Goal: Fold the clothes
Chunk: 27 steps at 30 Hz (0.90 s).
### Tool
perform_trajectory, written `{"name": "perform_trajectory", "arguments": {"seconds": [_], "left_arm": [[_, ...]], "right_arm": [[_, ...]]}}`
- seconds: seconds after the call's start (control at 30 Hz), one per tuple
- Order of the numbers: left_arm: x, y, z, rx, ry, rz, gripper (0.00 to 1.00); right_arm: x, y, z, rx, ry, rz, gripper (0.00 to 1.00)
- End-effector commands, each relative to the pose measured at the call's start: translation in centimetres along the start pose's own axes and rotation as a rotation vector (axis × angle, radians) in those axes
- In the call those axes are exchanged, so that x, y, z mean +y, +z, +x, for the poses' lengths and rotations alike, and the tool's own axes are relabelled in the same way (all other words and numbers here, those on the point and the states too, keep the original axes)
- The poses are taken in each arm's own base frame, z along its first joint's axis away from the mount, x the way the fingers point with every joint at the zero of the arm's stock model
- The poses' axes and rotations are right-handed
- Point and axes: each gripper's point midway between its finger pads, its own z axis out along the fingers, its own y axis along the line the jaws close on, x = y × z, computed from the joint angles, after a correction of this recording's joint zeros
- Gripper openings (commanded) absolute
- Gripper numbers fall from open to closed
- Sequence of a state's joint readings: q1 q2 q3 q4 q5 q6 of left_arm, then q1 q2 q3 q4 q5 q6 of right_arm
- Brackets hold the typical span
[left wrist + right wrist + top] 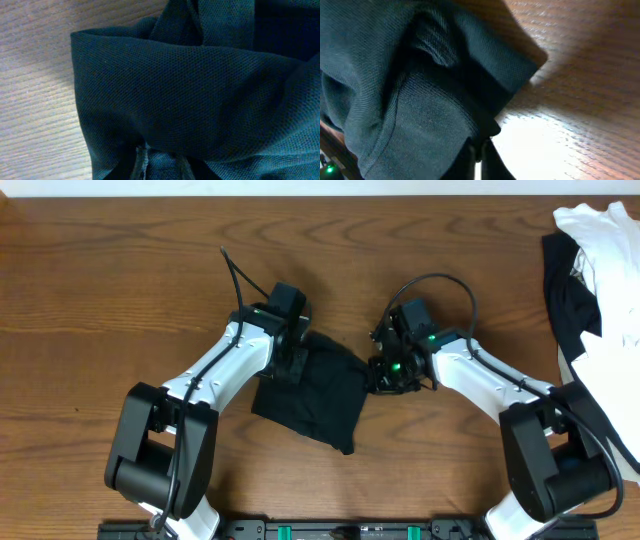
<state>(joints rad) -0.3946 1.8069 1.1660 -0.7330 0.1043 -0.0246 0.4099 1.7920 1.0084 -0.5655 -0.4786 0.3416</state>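
Note:
The black T-shirt (318,398) lies folded into a small, roughly square bundle at the table's middle. My left gripper (293,358) sits on its upper left edge. In the left wrist view the dark cloth (180,85) fills the frame and bunches between the fingers (162,167), which are still part open. My right gripper (385,372) is at the bundle's upper right corner. In the right wrist view its fingers (479,152) are pressed almost together at the edge of the cloth (410,100), pinching it low over the table.
A pile of other clothes lies at the far right edge: a white shirt (605,240) on top of a black garment (568,290). The wooden table (120,270) stretches bare to the left and back.

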Motion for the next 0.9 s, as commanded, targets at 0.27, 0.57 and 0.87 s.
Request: {"name": "perform_trajectory", "arguments": {"seconds": [0.27,0.57,0.87], "left_arm": [[1.1,1.2,1.6,0.07,0.0,-0.049,0.23],[1.1,1.2,1.7,0.074,-0.005,-0.049,0.23],[1.1,1.2,2.5,0.104,-0.063,-0.054,0.23]], "right_arm": [[-7.6,-1.9,-0.7,-0.04,0.168,0.225,0.01],[-7.5,-2.2,-0.8,-0.032,0.146,0.166,0.24],[-7.0,-1.9,0.5,0.024,0.104,0.172,0.29]]}}
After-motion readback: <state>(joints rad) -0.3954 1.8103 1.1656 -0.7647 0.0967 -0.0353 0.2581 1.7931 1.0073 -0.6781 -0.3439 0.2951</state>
